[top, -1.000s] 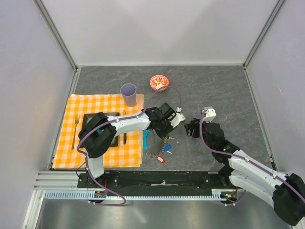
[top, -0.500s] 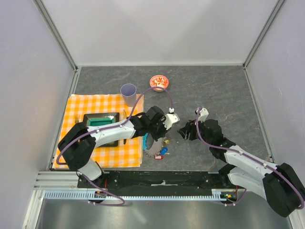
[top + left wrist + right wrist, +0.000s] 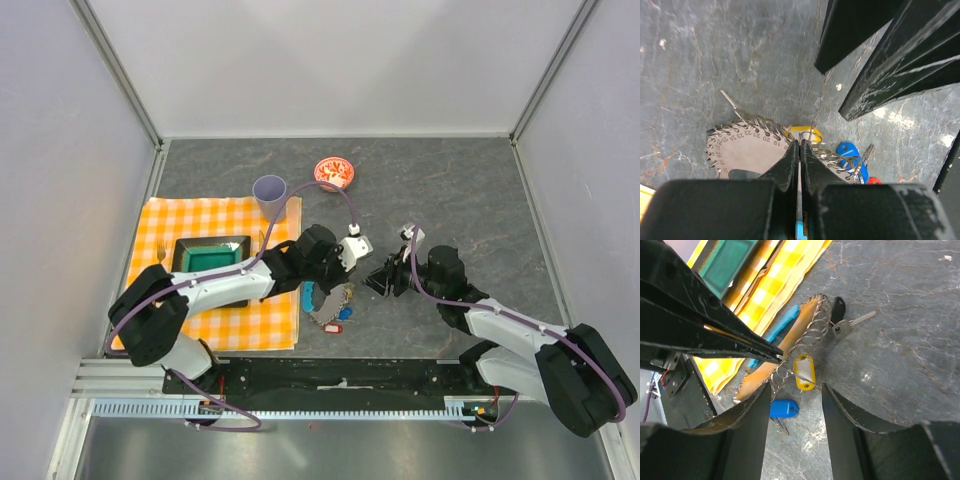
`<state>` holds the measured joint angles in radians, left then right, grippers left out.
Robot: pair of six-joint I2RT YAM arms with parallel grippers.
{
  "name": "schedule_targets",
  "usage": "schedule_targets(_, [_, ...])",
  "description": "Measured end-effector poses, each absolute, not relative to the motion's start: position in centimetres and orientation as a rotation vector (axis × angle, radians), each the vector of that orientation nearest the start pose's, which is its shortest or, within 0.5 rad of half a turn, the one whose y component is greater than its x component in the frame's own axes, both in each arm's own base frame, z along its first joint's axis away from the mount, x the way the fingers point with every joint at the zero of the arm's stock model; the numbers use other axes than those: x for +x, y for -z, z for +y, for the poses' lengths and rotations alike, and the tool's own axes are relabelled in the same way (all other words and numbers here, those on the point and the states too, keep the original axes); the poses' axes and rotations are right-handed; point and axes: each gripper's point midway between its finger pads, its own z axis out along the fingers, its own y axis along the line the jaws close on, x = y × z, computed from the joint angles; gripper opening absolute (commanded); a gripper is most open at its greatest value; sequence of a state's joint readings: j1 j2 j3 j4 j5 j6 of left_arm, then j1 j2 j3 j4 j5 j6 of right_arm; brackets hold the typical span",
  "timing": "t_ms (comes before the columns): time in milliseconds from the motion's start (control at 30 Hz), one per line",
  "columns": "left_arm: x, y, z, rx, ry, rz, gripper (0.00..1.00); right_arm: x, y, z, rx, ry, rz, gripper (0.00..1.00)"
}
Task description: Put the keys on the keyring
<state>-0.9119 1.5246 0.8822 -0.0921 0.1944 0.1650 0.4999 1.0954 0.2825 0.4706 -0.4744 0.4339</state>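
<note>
Left end effector (image 3: 799, 147): fingers pinched fully together on the keyring (image 3: 747, 145) wire, raised above the counter (image 3: 690, 60). Right end effector (image 3: 795, 392): partly open, gripping nothing, just above the keyring. Keys (image 3: 804, 371) with yellow, blue and black tags sit bunched at the keyring's rim.
</note>
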Motion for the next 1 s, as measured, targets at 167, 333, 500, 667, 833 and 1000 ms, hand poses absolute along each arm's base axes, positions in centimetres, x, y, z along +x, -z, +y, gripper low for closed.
schedule_targets(167, [22.4,-10.8,-33.8,1.262,0.642,1.878,0.02,21.8,-10.7,23.6,-0.483,-1.101,1.933,0.5])
schedule_targets(333, [22.2,-12.0,-34.1,1.239,0.675,1.844,0.02,21.4,-11.4,24.0,-0.534,-1.129,1.875,0.49])
schedule_targets(500, [21.9,-12.1,-34.4,1.225,0.711,1.85,0.02,21.2,-12.5,24.4,-0.593,-1.106,1.796,0.48])
schedule_targets(667, [21.7,-12.1,-34.4,1.2,0.73,1.879,0.02,20.7,-13.7,25.2,-0.689,-1.018,1.694,0.42])
schedule_targets(833, [21.4,-11.8,-34.2,1.188,0.738,1.908,0.02,20.7,-14.1,25.3,-0.738,-0.92,1.642,0.35])
schedule_targets(1000, [21.1,-11.9,-34.3,1.185,0.764,1.915,0.02,20.8,-13.0,25.2,-0.764,-0.86,1.664,0.32])
